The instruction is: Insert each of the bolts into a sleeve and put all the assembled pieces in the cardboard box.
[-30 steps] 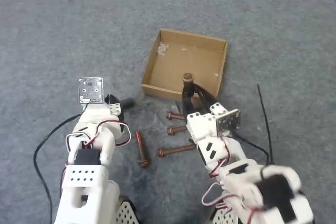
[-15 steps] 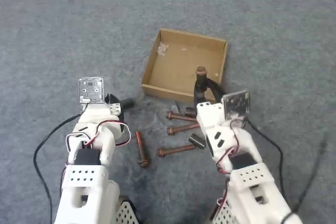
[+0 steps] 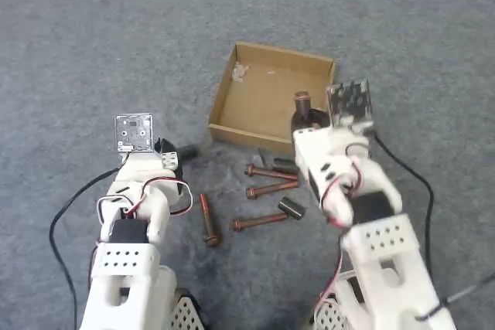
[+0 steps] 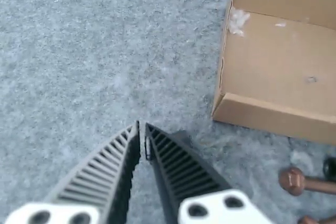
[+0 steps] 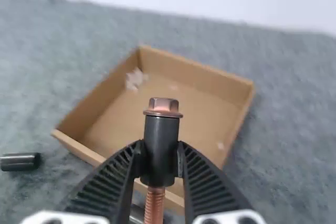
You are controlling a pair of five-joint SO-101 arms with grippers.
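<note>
Four loose bolts [image 3: 267, 188] lie on the grey surface [image 3: 93, 52], between the two arms and in front of the cardboard box [image 3: 267, 94]. The right pincer [image 5: 159, 150] is clenched on a black sleeve [image 5: 159, 137] that has a bolt [image 5: 163, 106] pushed through it. It holds the piece upright over the near side of the box. The left pincer [image 4: 142, 129] is squeezed together with nothing in it, low over the surface and to the left of the box. A spare sleeve [image 3: 291, 207] lies just beside the loose bolts.
</note>
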